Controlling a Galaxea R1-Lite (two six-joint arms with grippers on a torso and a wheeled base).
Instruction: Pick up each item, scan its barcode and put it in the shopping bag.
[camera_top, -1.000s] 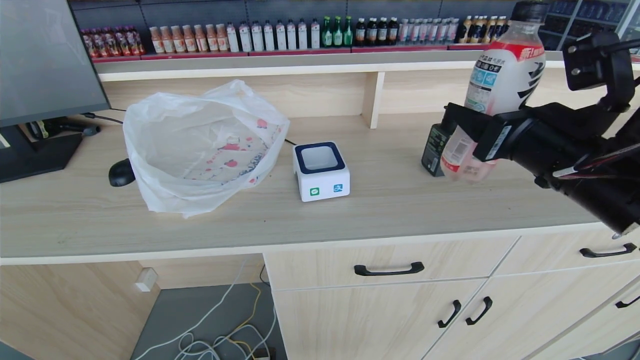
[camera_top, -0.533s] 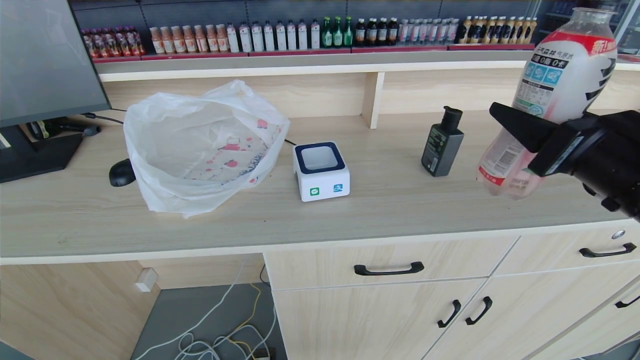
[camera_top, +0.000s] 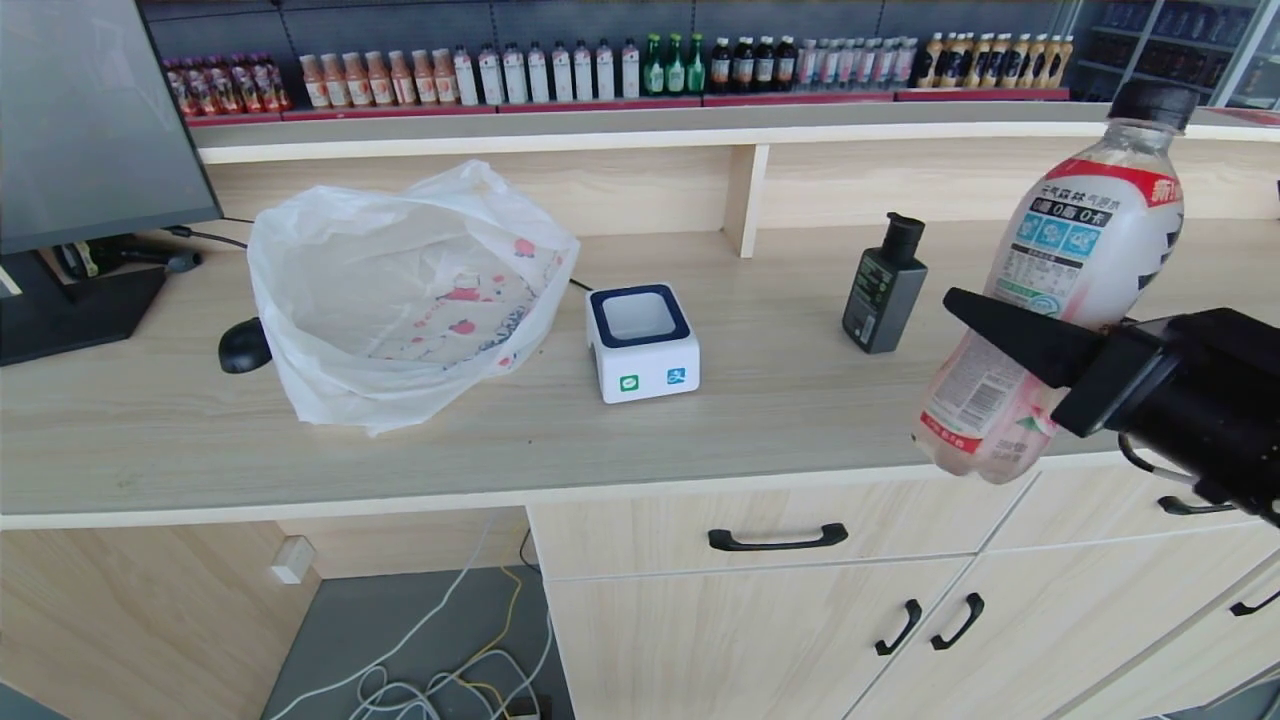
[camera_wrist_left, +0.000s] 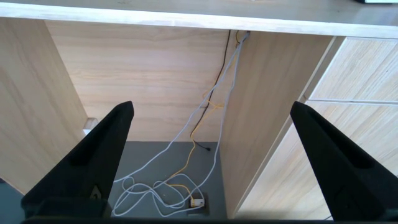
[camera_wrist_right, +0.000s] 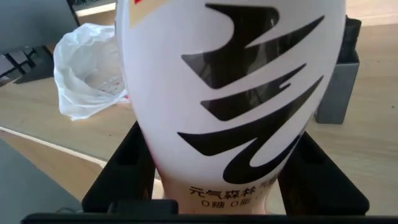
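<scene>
Counter (camera_top: 700, 440) front edge: right gripper (camera_top: 1025, 335) clamps the bottle (camera_top: 1075, 250) above it; left gripper (camera_wrist_left: 211, 111) spread wide.

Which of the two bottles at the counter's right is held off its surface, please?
The large pink drink bottle, held in the right gripper; the small dark pump bottle stands free on the counter.

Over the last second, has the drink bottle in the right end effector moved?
Yes. The drink bottle overlapped the dark pump bottle before; now it is clear of it, farther to the robot's right and lower in view.
</scene>
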